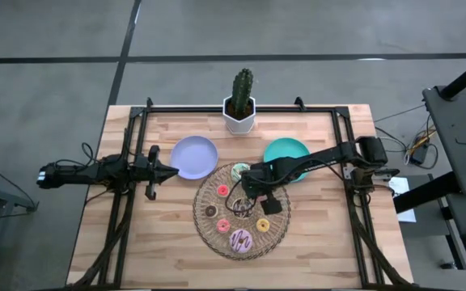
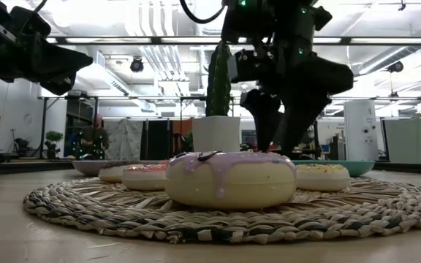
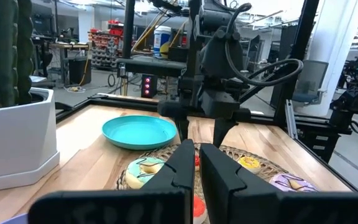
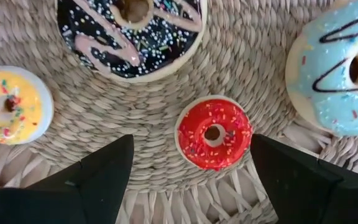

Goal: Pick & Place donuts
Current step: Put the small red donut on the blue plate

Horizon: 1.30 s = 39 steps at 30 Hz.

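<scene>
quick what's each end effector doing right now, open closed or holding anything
Left end effector: closed, holding nothing, parked beside the lavender plate.
Right end effector: open, empty, over the red donut on the wicker mat.

A small donut [image 4: 214, 133] is red with coloured sprinkles. Another small donut [image 4: 10, 106] is yellow with multicoloured flecks. A larger one [image 4: 132, 32] carries dark icing, pink zigzag stripes and fine sprinkles. One donut [image 4: 337, 78] is pale blue with thin dark lines. The mat [image 4: 148, 155] is beige woven straw. The bench [image 1: 152, 242] is light wood. One plate [image 1: 194, 156] is lavender, the other [image 1: 285, 150] teal.
</scene>
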Motion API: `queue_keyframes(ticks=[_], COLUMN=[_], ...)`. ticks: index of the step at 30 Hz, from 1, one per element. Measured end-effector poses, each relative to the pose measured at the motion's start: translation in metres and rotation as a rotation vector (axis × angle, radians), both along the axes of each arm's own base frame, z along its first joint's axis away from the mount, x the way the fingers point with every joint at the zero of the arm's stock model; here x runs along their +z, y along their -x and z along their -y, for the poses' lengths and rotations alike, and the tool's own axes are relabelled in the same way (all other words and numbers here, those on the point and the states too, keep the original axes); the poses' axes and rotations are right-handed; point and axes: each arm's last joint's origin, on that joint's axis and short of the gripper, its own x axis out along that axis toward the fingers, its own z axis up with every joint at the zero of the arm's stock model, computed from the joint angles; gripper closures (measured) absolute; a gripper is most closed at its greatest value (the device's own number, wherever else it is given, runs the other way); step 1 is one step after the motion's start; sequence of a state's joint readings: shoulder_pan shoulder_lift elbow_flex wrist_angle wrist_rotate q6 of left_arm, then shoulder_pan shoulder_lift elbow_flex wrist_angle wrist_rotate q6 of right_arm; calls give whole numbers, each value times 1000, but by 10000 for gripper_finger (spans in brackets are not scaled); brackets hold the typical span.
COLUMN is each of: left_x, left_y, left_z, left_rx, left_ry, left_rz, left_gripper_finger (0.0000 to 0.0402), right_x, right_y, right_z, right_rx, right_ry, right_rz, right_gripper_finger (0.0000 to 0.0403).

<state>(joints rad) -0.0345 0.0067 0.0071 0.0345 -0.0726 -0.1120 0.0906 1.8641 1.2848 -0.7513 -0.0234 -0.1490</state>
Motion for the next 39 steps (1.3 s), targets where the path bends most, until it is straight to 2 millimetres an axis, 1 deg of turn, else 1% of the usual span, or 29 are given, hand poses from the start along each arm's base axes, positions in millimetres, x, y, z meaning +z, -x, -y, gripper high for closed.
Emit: queue_keyframes(ticks=[9,24,27,39], left_x=[0,0,0,0], left_y=[0,0,0,0], left_z=[0,0,0,0], left_rx=[1,3,6,5], left_ry=[0,0,0,0], left_rz=[0,-1,0,-1], left_gripper_finger=[402,402,402,402], right_x=[-11,-14,-16,-27], right_y=[1,3,3,6], right_z=[6,18,18,19], right_rx=[-35,-65,-59,-82], right_ry=[-6,-30,-59,-66], right_rz=[30,27,35,61], right_gripper_finger=[90,90,90,90])
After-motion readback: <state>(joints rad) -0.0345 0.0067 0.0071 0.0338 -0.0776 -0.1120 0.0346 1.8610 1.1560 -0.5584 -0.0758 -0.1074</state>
